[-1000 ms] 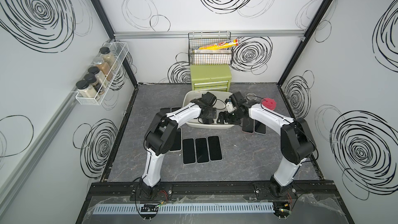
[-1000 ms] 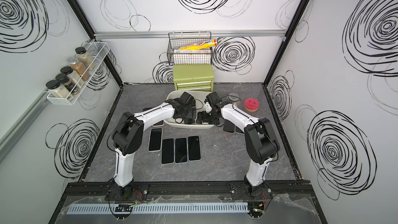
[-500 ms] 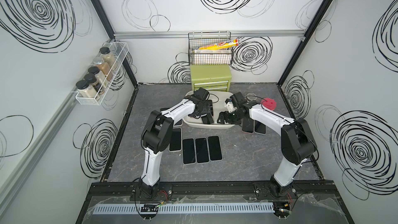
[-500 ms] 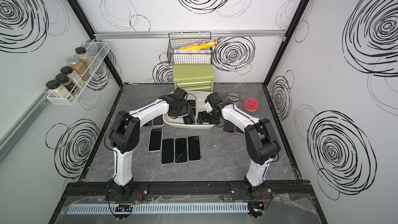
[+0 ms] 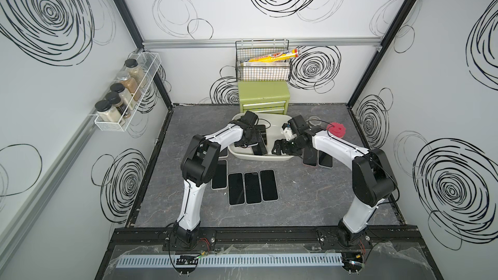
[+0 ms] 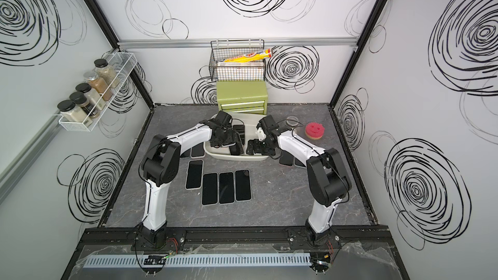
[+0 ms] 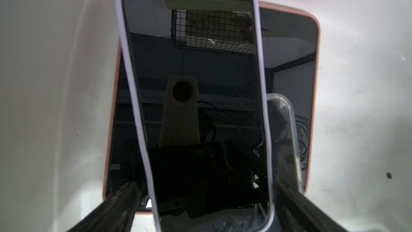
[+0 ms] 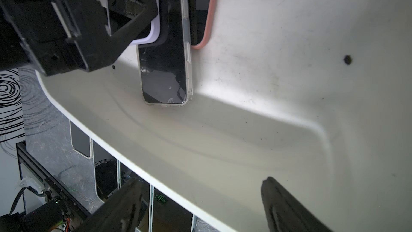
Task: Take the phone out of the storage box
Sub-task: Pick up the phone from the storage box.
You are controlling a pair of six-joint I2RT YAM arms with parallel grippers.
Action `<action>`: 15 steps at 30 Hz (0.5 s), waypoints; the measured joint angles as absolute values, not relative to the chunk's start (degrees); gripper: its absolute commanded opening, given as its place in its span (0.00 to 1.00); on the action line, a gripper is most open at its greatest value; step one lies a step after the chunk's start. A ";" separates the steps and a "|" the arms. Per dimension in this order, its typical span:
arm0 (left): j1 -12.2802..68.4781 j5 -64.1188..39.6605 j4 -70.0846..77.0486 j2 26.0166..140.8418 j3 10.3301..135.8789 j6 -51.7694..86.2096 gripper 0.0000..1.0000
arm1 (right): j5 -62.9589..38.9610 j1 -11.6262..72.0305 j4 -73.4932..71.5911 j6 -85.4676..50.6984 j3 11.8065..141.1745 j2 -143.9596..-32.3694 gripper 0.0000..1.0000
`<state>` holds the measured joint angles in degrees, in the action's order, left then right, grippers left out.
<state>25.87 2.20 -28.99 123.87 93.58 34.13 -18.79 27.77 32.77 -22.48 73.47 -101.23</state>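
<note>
Grey marbled tabletop (image 5: 310,197) bearing the shallow off-white plastic storage box (image 5: 273,133), in which the lilac-cased black-screened phone (image 7: 196,108) was flanked by the unclenched left gripper (image 7: 206,186), closure and lift being judged due next; the right gripper (image 8: 201,181) was held spread, empty, astride the rim.

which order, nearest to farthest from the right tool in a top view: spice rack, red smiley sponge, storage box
1. storage box, directly under the right tool, mid-table
2. red smiley sponge, on the table toward the right wall
3. spice rack, up on the left wall
</note>
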 measured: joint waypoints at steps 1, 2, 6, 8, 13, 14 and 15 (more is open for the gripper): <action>25.80 1.91 -28.99 124.18 93.78 33.85 0.99 | -18.76 27.77 32.80 -22.48 73.47 -101.21 0.88; 25.80 1.63 -28.99 124.33 94.02 33.58 0.99 | -18.76 27.77 32.80 -22.48 73.47 -101.21 0.88; 25.69 0.91 -29.52 124.70 94.76 32.99 0.99 | -18.76 27.77 32.80 -22.48 73.47 -101.19 0.88; 25.69 0.84 -29.93 124.84 95.07 32.88 0.99 | -18.76 27.77 32.80 -22.48 73.47 -101.19 0.88; 25.65 0.86 -30.28 125.38 95.83 32.53 0.93 | -18.61 27.77 32.80 -22.48 73.47 -101.19 0.88; 25.63 0.84 -30.26 125.45 95.85 32.45 0.89 | -18.57 27.77 32.82 -22.48 73.47 -101.19 0.88; 25.58 0.82 -30.24 125.47 95.85 32.27 0.84 | -18.46 27.77 32.82 -22.48 73.47 -101.19 0.88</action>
